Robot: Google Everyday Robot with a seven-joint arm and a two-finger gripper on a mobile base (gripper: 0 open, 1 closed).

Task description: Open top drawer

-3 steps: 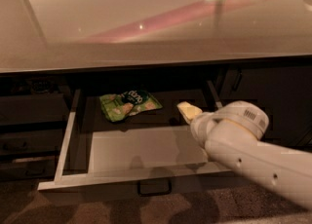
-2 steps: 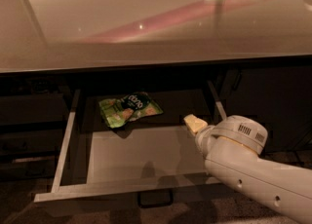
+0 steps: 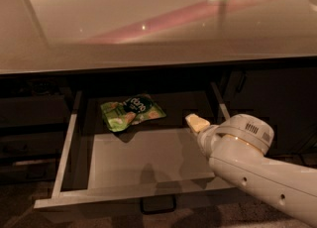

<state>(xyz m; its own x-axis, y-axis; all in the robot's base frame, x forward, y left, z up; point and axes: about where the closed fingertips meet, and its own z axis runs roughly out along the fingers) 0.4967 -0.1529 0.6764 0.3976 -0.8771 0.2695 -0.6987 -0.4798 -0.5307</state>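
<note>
The top drawer (image 3: 133, 191) stands pulled out under the pale countertop, showing its pale grey flat floor. Its small dark loop handle (image 3: 157, 205) hangs at the centre of the front edge. A green snack bag (image 3: 131, 112) lies at the back of the drawer floor. My gripper (image 3: 197, 122) is over the right side of the drawer, near its right rail, apart from the handle and the bag. The white arm (image 3: 257, 165) runs from it to the lower right corner.
The pale countertop (image 3: 158, 24) overhangs the drawer's back. Dark cabinet fronts flank the drawer at left (image 3: 29, 128) and right (image 3: 272, 103). The drawer's side rails (image 3: 67, 142) stick out toward the camera.
The drawer has slid further out toward the camera. My gripper and arm have drawn back to the right and a little lower over the drawer's right side.
</note>
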